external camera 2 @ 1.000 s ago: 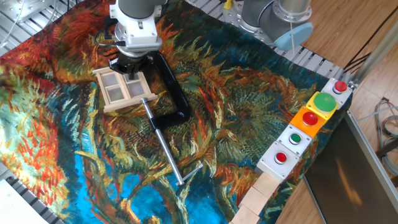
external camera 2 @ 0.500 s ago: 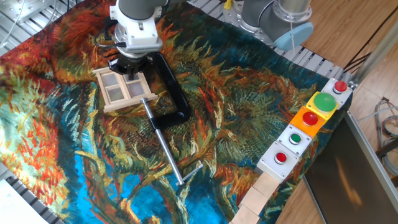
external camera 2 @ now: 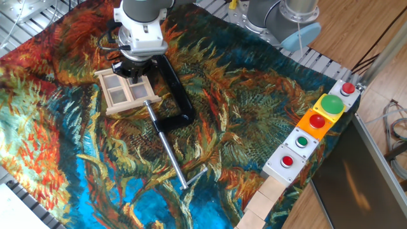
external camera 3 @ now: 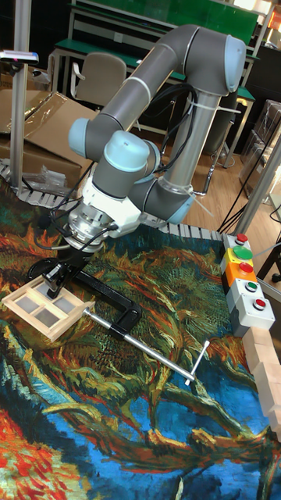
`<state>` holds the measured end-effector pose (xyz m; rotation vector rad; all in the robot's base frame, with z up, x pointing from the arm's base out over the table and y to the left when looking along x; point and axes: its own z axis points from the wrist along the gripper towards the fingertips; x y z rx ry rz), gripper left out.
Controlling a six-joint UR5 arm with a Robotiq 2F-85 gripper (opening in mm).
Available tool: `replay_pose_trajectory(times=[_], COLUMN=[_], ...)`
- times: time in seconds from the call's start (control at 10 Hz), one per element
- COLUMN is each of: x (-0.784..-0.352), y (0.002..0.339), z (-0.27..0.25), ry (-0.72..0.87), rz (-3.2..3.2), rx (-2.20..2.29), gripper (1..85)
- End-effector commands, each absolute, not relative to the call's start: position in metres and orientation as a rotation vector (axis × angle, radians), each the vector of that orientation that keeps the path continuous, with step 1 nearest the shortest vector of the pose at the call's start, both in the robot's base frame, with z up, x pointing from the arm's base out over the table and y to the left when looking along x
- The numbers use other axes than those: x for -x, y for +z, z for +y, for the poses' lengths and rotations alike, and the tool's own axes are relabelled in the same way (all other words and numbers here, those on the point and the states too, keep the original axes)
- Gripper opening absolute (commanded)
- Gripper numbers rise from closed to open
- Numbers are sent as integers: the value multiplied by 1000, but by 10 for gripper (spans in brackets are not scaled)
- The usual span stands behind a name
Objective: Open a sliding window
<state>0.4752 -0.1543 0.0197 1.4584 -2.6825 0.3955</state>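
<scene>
The sliding window point(external camera 2: 128, 91) is seen lying on the patterned cloth point(external camera 2: 241, 108) that covers the bench, toward its far left part, with a black C-clamp point(external camera 2: 175, 89) just beside its right edge and the clamp's metal rod point(external camera 2: 168, 151) running off toward the near side. The end effector point(external camera 2: 132, 71) is poised over the window's far edge, apparently touching or nearly touching the frame; how far its fingers are parted, and whether anything is gripped, cannot be told, since the wrist hides them in the fixed view and they are dark and small in the tall fixed view point(external camera 3: 61, 280). Against the pictures from a second ago, only a slight shift of the wrist toward the right is noticed, while the window is found in the same place with its panes aligned as before. It is judged that the sliding has barely begun, if at all, and that the opening remains to be done
</scene>
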Motion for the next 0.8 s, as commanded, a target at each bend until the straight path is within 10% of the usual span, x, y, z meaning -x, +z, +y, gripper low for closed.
replay_pose_trajectory(times=[0.0, 0.7], x=[-478, -488], y=[20, 13], z=[-147, -118], ry=[378, 331], rz=[-2701, -2725], rx=[-1452, -1475], gripper=[13, 13])
